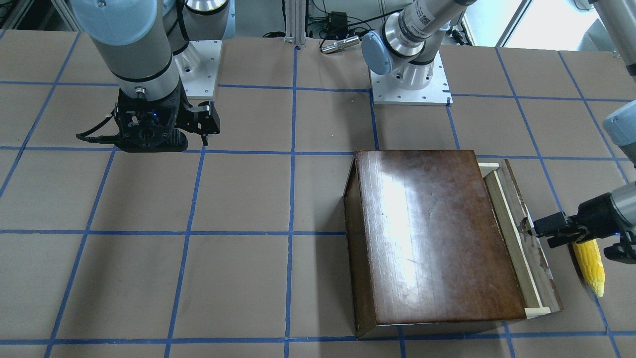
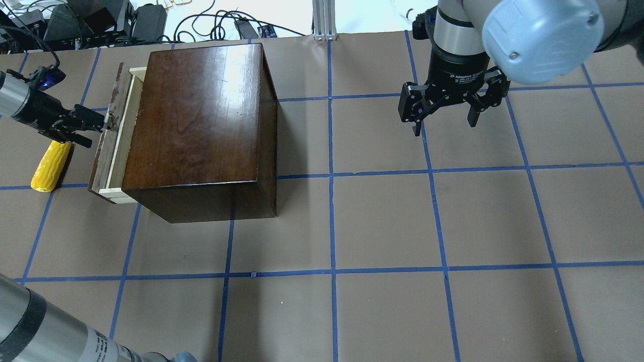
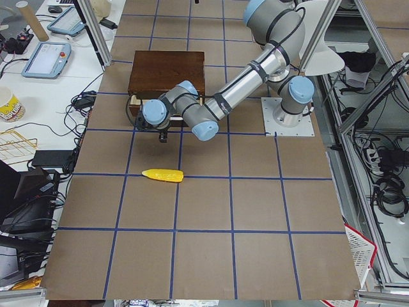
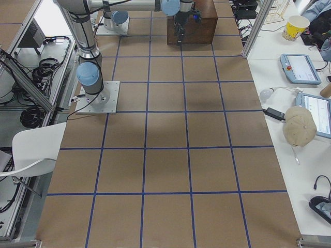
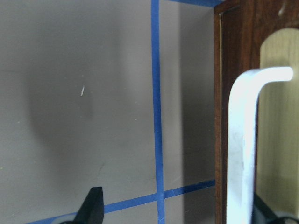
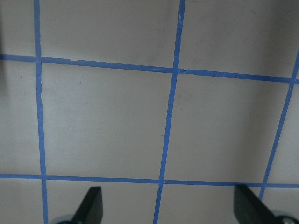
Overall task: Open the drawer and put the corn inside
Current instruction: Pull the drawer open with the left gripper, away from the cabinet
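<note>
The glossy dark brown cabinet (image 2: 201, 120) stands at the table's left. Its drawer (image 2: 106, 151) is pulled out a short way, and a strip of the pale tray shows in the front-facing view (image 1: 512, 243). My left gripper (image 2: 94, 130) is open at the drawer's dark front panel. In the left wrist view the pale metal handle (image 5: 243, 140) sits just inside one finger. The yellow corn (image 2: 50, 166) lies on the table beside the drawer front, just under my left gripper, and also shows in the front-facing view (image 1: 590, 266). My right gripper (image 2: 445, 125) is open and empty above bare table (image 6: 170, 207).
The table is brown paper with a blue tape grid. Both arm bases (image 1: 410, 84) are bolted at the robot's side. Cables and electronics (image 2: 100, 20) lie beyond the far edge behind the cabinet. Tablets and a cup (image 3: 9, 105) sit on side desks.
</note>
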Robot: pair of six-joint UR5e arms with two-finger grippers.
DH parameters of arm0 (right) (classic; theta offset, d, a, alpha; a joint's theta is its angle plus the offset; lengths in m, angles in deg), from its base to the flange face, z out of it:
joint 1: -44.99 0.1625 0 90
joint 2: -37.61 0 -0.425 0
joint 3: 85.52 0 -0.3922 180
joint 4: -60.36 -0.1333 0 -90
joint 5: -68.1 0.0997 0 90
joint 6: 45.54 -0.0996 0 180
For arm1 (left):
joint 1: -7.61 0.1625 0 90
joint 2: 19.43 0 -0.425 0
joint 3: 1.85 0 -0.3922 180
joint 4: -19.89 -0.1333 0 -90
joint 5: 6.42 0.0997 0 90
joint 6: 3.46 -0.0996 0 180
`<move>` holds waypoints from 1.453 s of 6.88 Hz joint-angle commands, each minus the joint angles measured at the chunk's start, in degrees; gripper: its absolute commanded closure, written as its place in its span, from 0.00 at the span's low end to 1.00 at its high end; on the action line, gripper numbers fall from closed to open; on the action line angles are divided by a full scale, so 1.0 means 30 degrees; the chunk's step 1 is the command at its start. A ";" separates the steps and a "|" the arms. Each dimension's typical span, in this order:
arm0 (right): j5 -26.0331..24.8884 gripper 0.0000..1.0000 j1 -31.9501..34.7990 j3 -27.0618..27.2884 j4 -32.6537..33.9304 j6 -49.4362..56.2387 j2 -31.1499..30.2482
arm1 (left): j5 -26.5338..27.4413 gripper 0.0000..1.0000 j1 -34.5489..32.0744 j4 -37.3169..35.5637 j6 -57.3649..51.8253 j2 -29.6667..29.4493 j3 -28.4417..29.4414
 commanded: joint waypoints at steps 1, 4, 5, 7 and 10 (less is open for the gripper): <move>0.0000 0.00 0.0001 0.0000 0.0000 0.0002 0.0000 | 0.0024 0.00 0.0122 0.0078 -0.0106 -0.0045 0.0485; 0.0000 0.00 0.0001 0.0000 0.0000 0.0002 0.0000 | 0.0552 0.00 0.0442 0.0255 -0.0835 -0.0484 0.1134; 0.0000 0.00 0.0001 0.0000 0.0000 0.0002 0.0000 | 0.0552 0.00 0.0474 0.0284 -0.0838 -0.0484 0.1164; 0.0000 0.00 0.0001 0.0000 0.0000 0.0002 0.0000 | 0.0610 0.00 0.0474 0.0255 -0.0838 -0.0484 0.1251; 0.0000 0.00 0.0001 0.0000 0.0000 -0.0027 0.0000 | 0.1254 0.00 0.0503 0.0020 -0.0985 -0.0484 0.1252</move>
